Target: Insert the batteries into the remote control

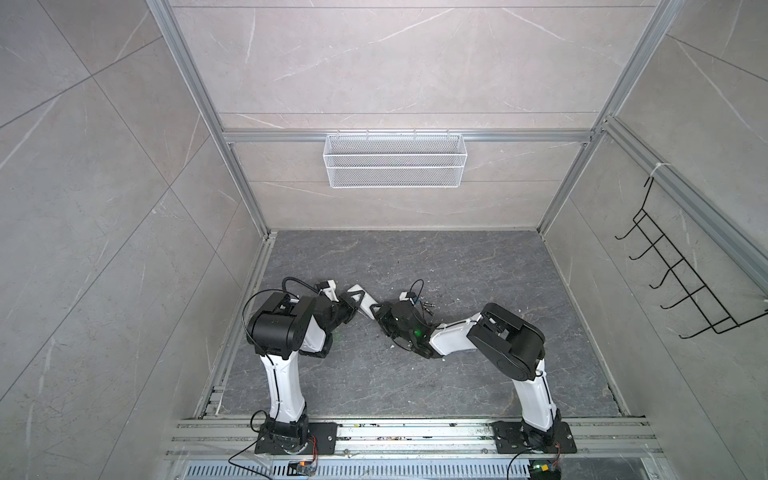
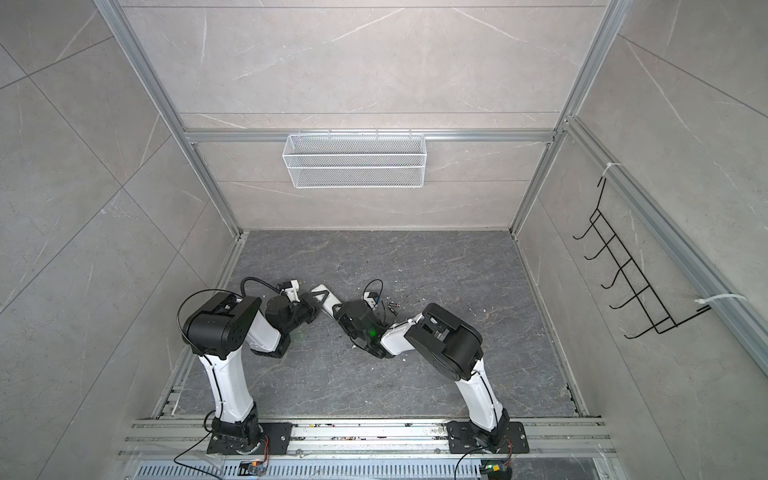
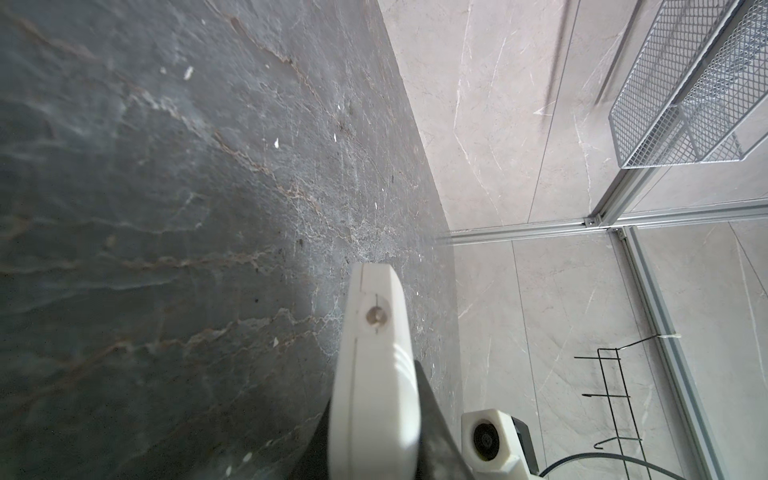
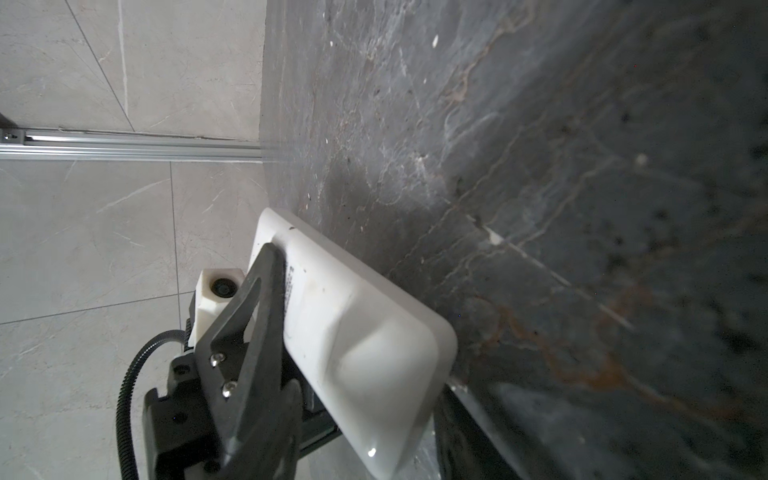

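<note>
Surface: dark grey veined slab [image 1: 415, 374], dotted with white specks [image 3: 276, 143].
Left gripper [image 1: 360, 298]: my jaws are pinched across the remote control [image 1: 367, 309], which is tilted on edge. Its plain back shows in the right wrist view.
Right gripper [image 1: 379, 313]: at the remote's near end, with one finger beside it. Whether I am gripping it or only flanking it, I cannot tell.
Batteries [image 1: 427, 307]: both lie on the slab just beside my right wrist, and neither is loaded.
Risk: if my right jaws close off-centre, they could twist the remote out of my left pinch, because smooth plastic slips.
Risk: a careless sweep of my right wrist could roll the batteries away.
Room: pale tiled walls and an aluminium frame, with a wire basket [image 1: 395, 162] on the back rail and a black hook rack [image 1: 685, 282] on the right wall.
</note>
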### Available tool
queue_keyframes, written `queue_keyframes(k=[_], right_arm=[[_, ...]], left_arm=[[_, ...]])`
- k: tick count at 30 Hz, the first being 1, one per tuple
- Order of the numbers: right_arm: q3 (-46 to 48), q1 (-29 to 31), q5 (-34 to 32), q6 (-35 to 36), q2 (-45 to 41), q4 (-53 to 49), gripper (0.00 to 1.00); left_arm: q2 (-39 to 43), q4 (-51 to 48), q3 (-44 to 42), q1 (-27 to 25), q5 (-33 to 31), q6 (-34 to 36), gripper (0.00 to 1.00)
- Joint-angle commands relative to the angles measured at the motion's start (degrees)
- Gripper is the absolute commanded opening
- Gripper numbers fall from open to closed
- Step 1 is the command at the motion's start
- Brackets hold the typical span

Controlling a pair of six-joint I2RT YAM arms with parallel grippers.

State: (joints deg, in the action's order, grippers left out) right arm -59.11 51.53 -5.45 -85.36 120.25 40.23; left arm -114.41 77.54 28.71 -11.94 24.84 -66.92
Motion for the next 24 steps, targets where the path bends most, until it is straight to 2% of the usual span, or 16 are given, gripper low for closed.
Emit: queue_keyframes(k=[1, 7, 15, 24], right_arm=[[-2.58, 0.00, -2.36, -0.14, 0.64, -2.82, 0.51], [-5.01, 0.00, -2.28, -1.56, 3.25, -3.95, 0.50], [-7.76, 0.13, -2.29, -2.40, 5.44, -7.09, 0.47], [-5.83, 0.06, -3.69, -2.63, 4.58, -8.35, 0.40]], left_arm=[[-0.29, 3.58, 0.36, 0.22, -1.52, 3.53, 0.00], [-0.53, 3.59, 0.19, -0.07, -3.37, 4.21, 0.00], [-1.38, 3.63, 1.29, -0.05, -1.59, 2.78, 0.00], [-1.87, 3.54, 1.62, -0.09, -1.37, 2.60, 0.00]])
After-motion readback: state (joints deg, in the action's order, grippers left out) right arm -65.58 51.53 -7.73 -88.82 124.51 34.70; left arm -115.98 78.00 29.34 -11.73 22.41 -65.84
